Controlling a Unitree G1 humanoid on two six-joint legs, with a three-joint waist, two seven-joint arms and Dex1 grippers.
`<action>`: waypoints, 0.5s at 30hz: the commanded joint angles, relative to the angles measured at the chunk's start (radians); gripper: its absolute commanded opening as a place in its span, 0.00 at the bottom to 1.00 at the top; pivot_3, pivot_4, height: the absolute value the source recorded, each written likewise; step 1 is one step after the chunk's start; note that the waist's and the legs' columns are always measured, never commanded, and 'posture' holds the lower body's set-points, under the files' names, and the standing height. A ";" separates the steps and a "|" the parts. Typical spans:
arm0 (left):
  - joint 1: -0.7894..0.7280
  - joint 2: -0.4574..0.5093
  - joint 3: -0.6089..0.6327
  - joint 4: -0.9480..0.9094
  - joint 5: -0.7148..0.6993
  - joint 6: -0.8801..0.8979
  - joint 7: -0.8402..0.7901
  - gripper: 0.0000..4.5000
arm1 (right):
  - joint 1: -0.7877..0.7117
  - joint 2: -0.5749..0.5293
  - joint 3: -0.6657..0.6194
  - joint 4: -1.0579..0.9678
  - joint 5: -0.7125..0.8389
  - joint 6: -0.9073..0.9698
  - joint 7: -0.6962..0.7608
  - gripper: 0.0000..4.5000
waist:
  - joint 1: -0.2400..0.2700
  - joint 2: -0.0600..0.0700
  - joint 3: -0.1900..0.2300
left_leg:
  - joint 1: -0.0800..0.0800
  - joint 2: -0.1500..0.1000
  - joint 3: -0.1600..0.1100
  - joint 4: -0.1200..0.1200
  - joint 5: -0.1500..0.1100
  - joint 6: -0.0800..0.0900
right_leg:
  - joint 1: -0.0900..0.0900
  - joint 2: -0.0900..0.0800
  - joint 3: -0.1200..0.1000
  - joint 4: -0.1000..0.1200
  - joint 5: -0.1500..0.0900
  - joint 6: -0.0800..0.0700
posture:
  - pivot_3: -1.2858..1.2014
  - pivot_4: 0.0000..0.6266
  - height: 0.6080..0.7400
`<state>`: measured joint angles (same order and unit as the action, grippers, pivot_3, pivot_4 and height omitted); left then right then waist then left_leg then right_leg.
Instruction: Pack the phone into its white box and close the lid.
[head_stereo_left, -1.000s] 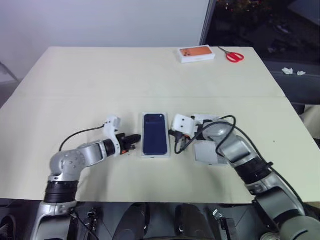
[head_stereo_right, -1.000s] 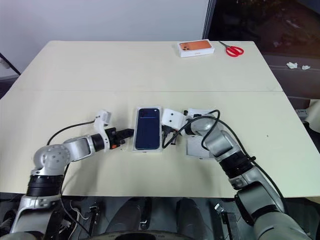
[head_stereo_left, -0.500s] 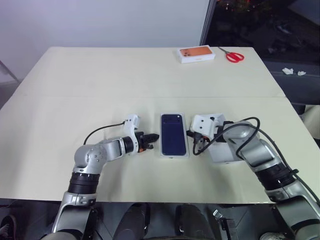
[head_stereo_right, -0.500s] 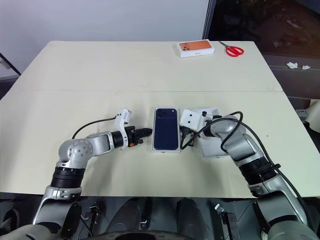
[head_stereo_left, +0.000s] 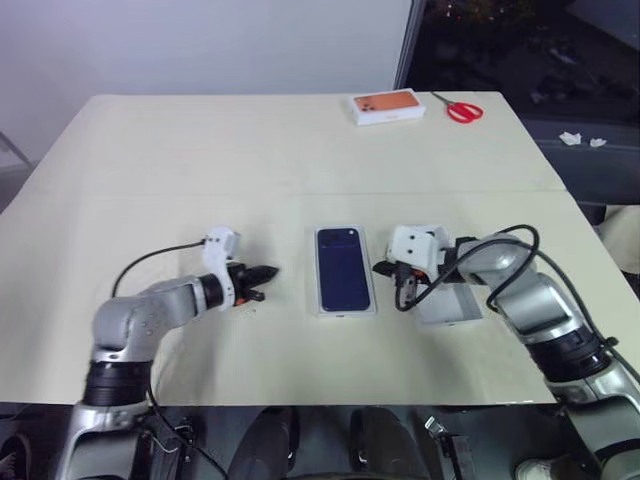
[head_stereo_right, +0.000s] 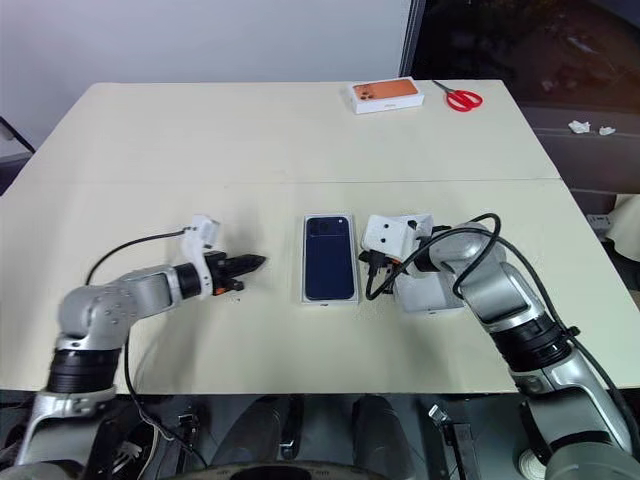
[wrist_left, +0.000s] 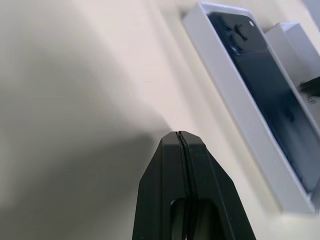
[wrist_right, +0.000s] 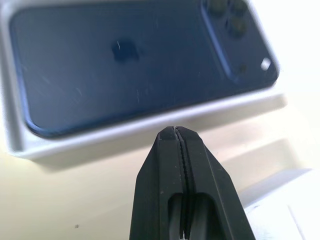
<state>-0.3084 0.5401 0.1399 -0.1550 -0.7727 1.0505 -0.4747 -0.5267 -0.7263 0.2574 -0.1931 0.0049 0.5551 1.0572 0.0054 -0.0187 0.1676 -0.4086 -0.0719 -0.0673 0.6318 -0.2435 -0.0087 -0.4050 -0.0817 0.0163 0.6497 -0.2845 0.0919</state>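
The dark navy phone (head_stereo_left: 342, 268) lies back up inside the white box (head_stereo_left: 345, 311) at the middle of the table, its camera cluster at the far end. My left gripper (head_stereo_left: 268, 270) is shut and empty, left of the box with a gap of bare table between. On the box's right side my right gripper (head_stereo_left: 386, 268) is also shut and empty, its tip close to the box's long wall (wrist_right: 150, 125). A white rectangular piece (head_stereo_left: 452, 305) lies partly under my right arm. I cannot tell whether it is the lid.
A white box with an orange phone picture (head_stereo_left: 385, 105) and red scissors (head_stereo_left: 462, 110) lie at the table's far edge. A black cable (head_stereo_left: 420, 295) loops off my right wrist over the white piece. The table's near edge runs just under both arms.
The box with the phone slid right with my left gripper against it. That gripper then drew back left, clear of the box. My right gripper and the white piece shifted right.
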 joint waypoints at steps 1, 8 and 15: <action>0.030 0.085 0.086 -0.050 -0.019 -0.053 -0.105 0.06 | -0.032 -0.031 -0.071 -0.071 0.059 0.066 0.014 0.06 | 0.001 0.000 0.000 | 0.000 0.000 0.000 0.000 0.000 0.000 | 0.000 0.000 0.000 0.000 0.000 0.000 | 0.52 0.24 1.00; 0.130 0.198 0.217 -0.030 -0.033 -0.212 -0.327 0.72 | -0.034 -0.057 -0.126 -0.113 0.088 0.320 -0.083 0.74 | 0.006 0.001 0.001 | -0.001 0.000 0.000 -0.001 0.000 0.001 | -0.001 -0.001 0.000 -0.001 0.000 -0.001 | 0.52 0.24 1.00; 0.182 0.179 0.207 -0.082 0.024 -0.394 -0.422 0.97 | -0.064 -0.010 -0.182 -0.257 0.159 0.767 -0.216 0.99 | 0.006 0.001 0.001 | -0.002 0.000 0.000 -0.001 -0.001 0.002 | -0.002 -0.002 0.000 -0.002 0.000 -0.001 | 0.52 0.24 1.00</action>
<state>-0.1265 0.7197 0.3333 -0.2022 -0.7688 0.7279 -0.8669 -0.5626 -0.7441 0.1160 -0.3755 0.1356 1.2160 0.8697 0.0118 -0.0179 0.1685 -0.4105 -0.0718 -0.0673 0.6304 -0.2445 -0.0071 -0.4069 -0.0840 0.0164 0.6479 -0.2848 0.0910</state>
